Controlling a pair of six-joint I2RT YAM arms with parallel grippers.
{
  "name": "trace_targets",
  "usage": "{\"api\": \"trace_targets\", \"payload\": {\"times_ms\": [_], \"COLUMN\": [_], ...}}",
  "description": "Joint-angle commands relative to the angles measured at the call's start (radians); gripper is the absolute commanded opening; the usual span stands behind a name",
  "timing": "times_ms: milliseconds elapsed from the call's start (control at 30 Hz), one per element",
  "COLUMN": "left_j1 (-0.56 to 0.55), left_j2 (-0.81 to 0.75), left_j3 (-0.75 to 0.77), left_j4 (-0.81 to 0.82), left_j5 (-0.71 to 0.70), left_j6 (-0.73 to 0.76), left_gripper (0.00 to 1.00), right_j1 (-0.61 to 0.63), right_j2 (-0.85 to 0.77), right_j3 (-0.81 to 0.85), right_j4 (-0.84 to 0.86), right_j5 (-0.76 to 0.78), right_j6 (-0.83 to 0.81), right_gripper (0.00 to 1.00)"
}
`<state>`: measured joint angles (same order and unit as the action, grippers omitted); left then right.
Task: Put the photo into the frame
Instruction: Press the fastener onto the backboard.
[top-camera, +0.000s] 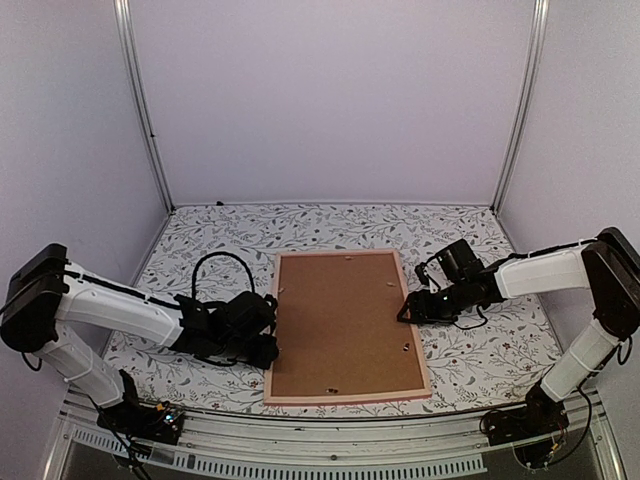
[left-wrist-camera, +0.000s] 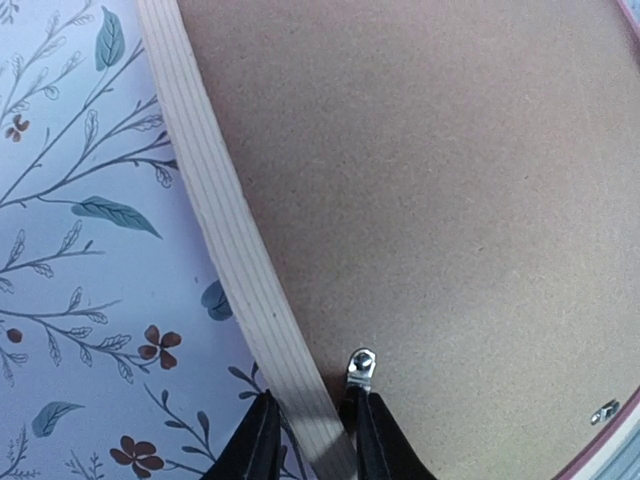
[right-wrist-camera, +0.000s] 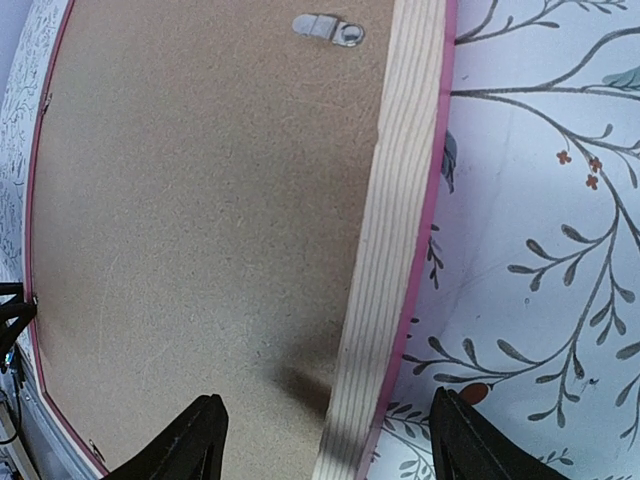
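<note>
Left hand (left-wrist-camera: 315, 445) clenches 1 rail of the 1 frame (left-wrist-camera: 225, 230); right hand (right-wrist-camera: 330, 440), released, straddles the opposite rail.

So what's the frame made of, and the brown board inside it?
The frame looks like pale bare wood with straight grain lines and a pink painted edge. The brown board seems to be pressed fibreboard: matte, speckled, no grain.

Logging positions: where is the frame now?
The frame lies face-down mid-table in the top view, backing board up, between the left gripper at its left rail and the right gripper at its right rail.
</note>
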<state>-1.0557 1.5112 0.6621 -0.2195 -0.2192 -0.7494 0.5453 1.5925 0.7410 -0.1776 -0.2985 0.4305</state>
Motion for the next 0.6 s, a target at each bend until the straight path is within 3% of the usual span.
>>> {"api": "trace_targets", "payload": {"times_ms": [0, 300, 567], "left_j1": [0.026, 0.054, 0.098], "left_j2": [-0.001, -0.057, -0.082], "left_j3": [-0.046, -0.082, -0.119], "left_j4": [0.048, 0.097, 0.147], "left_j5": [0.043, 0.086, 0.126], "left_j6": [0.008, -0.017, -0.024], "left_gripper": [0.22, 0.54, 0.52], "right_j1": [0.01, 0.011, 0.012], "right_j2": [0.02, 0.019, 0.021], "right_j3": [0.001, -0.002, -0.006], "right_j4": [-0.006, -0.005, 0.001], "right_j5": [-0.002, 0.0, -0.004], "right_j6": [0.007, 0.007, 0.007], "right_gripper": [0.73, 0.73, 0.73]}}
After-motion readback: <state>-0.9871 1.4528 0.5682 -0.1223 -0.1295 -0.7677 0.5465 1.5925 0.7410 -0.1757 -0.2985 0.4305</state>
